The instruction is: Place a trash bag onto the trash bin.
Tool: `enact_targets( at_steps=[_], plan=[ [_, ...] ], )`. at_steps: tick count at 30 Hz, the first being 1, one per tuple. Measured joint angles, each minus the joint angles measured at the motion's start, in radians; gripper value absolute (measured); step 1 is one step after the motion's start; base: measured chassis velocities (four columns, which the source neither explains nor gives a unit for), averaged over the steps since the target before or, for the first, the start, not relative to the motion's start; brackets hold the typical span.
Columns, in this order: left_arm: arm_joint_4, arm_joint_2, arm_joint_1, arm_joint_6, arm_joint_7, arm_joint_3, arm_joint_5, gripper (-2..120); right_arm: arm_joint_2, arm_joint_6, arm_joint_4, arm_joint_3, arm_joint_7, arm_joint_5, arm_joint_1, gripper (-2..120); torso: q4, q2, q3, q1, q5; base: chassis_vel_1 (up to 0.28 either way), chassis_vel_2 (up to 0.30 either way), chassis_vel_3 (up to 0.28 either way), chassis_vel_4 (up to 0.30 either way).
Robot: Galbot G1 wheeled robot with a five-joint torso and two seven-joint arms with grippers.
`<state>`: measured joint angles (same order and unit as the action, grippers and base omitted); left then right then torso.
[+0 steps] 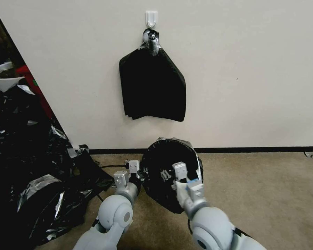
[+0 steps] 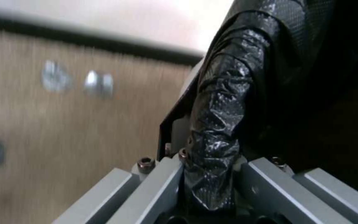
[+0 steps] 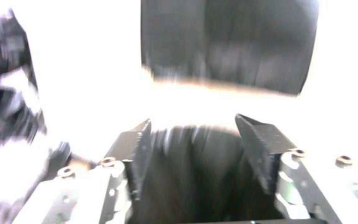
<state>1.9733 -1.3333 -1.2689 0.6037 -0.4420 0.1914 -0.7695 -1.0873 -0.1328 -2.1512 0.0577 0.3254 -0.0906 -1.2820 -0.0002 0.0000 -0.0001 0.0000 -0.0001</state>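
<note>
Your left gripper (image 2: 212, 174) is clamped on a fold of the trash bag (image 1: 163, 163) at the left rim of the trash bin (image 1: 199, 166). Your right gripper (image 3: 191, 155), fingers spread, is above the bag-lined bin on the carpet by the wall.

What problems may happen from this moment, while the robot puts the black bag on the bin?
1. The left gripper pinches only a thin fold of the trash bag; the glossy film might slip out or tear if pulled.
2. The right gripper is open over the bag's mouth, so that side seems unheld and may slide off the rim.
3. The trash bin appears tilted toward the robot; pulling could tip it further.
</note>
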Motion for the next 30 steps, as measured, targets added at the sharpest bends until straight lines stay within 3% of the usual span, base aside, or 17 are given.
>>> enact_targets(
  at_steps=[1, 3, 4, 5, 7, 12, 15, 19, 21, 23, 30],
  plan=[
    [0.000, 0.000, 0.000, 0.000, 0.000, 0.000, 0.000, 0, 0.000, 0.000, 0.000, 0.000, 0.000, 0.000, 0.000, 59, 0.0000, 0.000, 0.000, 0.000, 0.0000, 0.000, 0.000, 0.000, 0.000],
    [0.000, 0.008, 0.021, 0.092, -0.122, 0.007, -0.129, 0, -0.029, 0.126, 0.008, -0.046, -0.013, 0.183, -0.011, 71, 0.0001, 0.000, 0.000, 0.000, 0.0003, 0.000, 0.000, 0.000, 0.000],
    [0.000, 0.012, 0.027, 0.114, -0.164, 0.007, -0.171, 0, -0.037, 0.142, 0.008, -0.054, -0.013, 0.212, -0.012, 74, 0.0002, 0.000, 0.000, 0.000, 0.0003, 0.000, 0.000, 0.000, 0.000],
    [0.000, 0.012, 0.027, 0.114, -0.164, 0.007, -0.171, 0, -0.037, 0.142, 0.008, -0.054, -0.013, 0.212, -0.012, 74, 0.0002, 0.000, 0.000, 0.000, 0.0003, 0.000, 0.000, 0.000, 0.000],
    [-0.006, 0.022, 0.043, 0.138, -0.251, 0.006, -0.258, 0, -0.056, 0.157, 0.008, -0.061, -0.012, 0.245, -0.020, 84, 0.0002, 0.000, 0.000, 0.000, 0.0003, 0.000, 0.000, 0.000, 0.000],
    [-0.027, 0.022, 0.061, 0.140, -0.329, 0.013, -0.352, 0, -0.067, 0.157, 0.026, -0.061, -0.002, 0.243, -0.037, 98, 0.0002, 0.000, 0.000, 0.000, 0.0001, 0.000, 0.000, 0.000, 0.000],
    [-0.039, 0.009, 0.067, 0.139, -0.344, 0.027, -0.419, 13, -0.072, 0.155, 0.036, -0.060, 0.002, 0.237, -0.044, 100, 0.0001, 0.000, 0.000, 0.000, 0.0000, 0.000, 0.000, 0.000, 0.000],
    [-0.039, 0.001, 0.069, 0.137, -0.355, 0.035, -0.447, 21, -0.075, 0.152, 0.041, -0.059, 0.003, 0.234, -0.045, 100, 0.0002, 0.000, 0.000, 0.000, 0.0001, 0.000, 0.000, 0.000, 0.000],
    [-0.032, -0.006, 0.073, 0.136, -0.362, 0.047, -0.460, 34, -0.076, 0.149, 0.052, -0.059, 0.006, 0.231, -0.043, 100, 0.0001, 0.000, 0.000, 0.000, 0.0001, 0.000, 0.000, 0.000, 0.000],
    [-0.023, -0.006, 0.073, 0.135, -0.362, 0.052, -0.460, 39, -0.077, 0.149, 0.059, -0.059, 0.009, 0.231, -0.041, 100, 0.0002, 0.000, 0.000, 0.000, 0.0000, 0.000, 0.000, 0.000, 0.000],
    [0.069, 0.024, 0.021, 0.106, -0.300, 0.058, -0.332, 66, -0.099, 0.172, 0.117, -0.073, 0.048, 0.181, -0.029, 100, 0.0003, 0.000, 0.000, 0.000, 0.0000, 0.000, 0.000, 0.000, 0.000]
  ],
)
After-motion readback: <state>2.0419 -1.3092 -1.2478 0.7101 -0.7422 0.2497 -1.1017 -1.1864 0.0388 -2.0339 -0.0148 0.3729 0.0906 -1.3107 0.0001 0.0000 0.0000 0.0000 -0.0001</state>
